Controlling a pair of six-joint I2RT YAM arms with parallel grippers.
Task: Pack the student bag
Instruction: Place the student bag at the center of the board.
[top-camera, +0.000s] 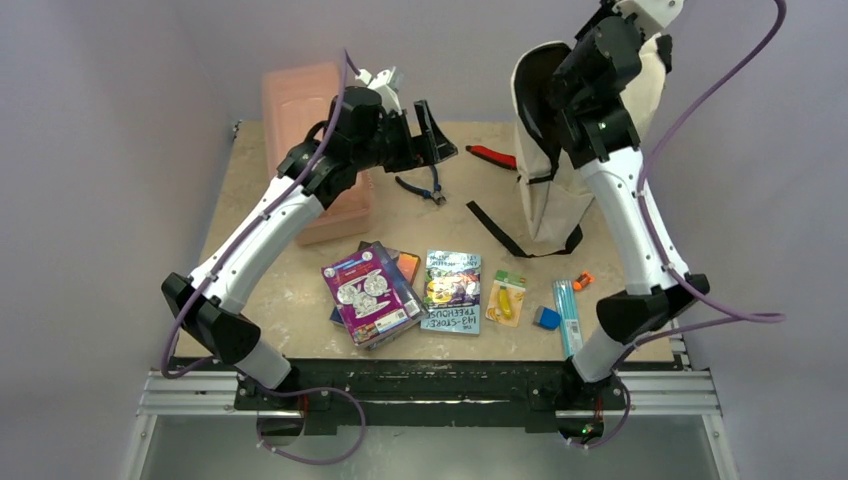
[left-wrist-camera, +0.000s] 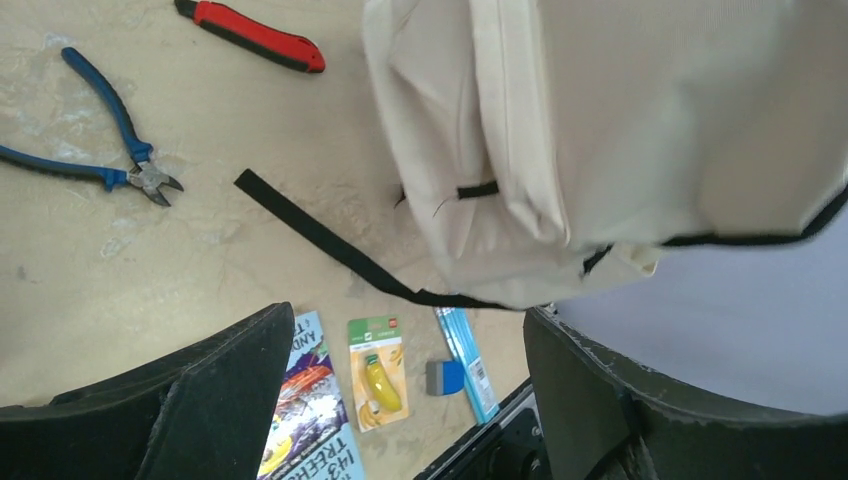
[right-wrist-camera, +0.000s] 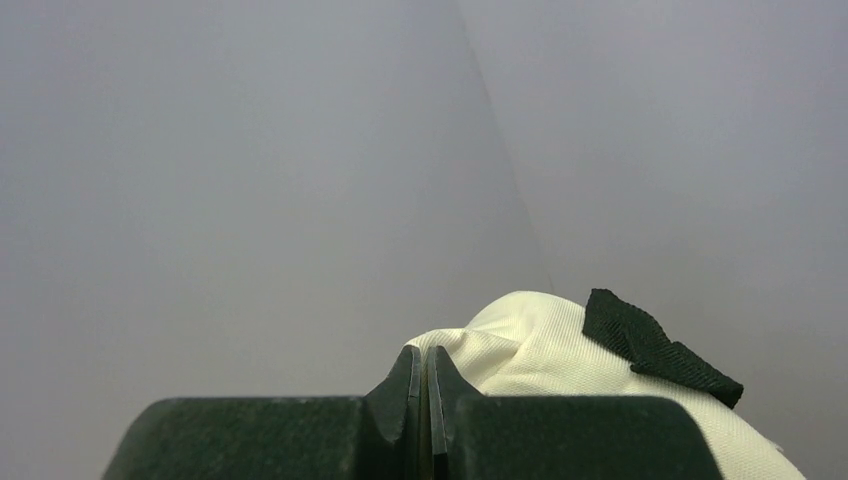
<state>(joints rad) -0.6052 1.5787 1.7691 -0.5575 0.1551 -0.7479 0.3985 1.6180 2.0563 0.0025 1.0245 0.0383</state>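
The cream student bag (top-camera: 555, 200) hangs upright at the back right of the table, its dark mouth facing left. A black strap (top-camera: 500, 232) trails from it across the table. My right gripper (top-camera: 655, 20) is shut on the fabric at the bag's top and holds it up. In the right wrist view the jaws (right-wrist-camera: 428, 370) pinch cream cloth (right-wrist-camera: 560, 340) beside a black webbing tab. My left gripper (top-camera: 437, 135) is open and empty, in the air left of the bag. Its wrist view shows the bag (left-wrist-camera: 600, 130) ahead, beyond the open fingers (left-wrist-camera: 408, 320).
A pink plastic box (top-camera: 310, 130) stands at the back left under my left arm. Blue pliers (top-camera: 422, 189) and a red utility knife (top-camera: 492, 156) lie between box and bag. At the front lie books (top-camera: 370, 292), a banana card (top-camera: 507, 298), an eraser (top-camera: 546, 318) and a blue pencil pack (top-camera: 567, 315).
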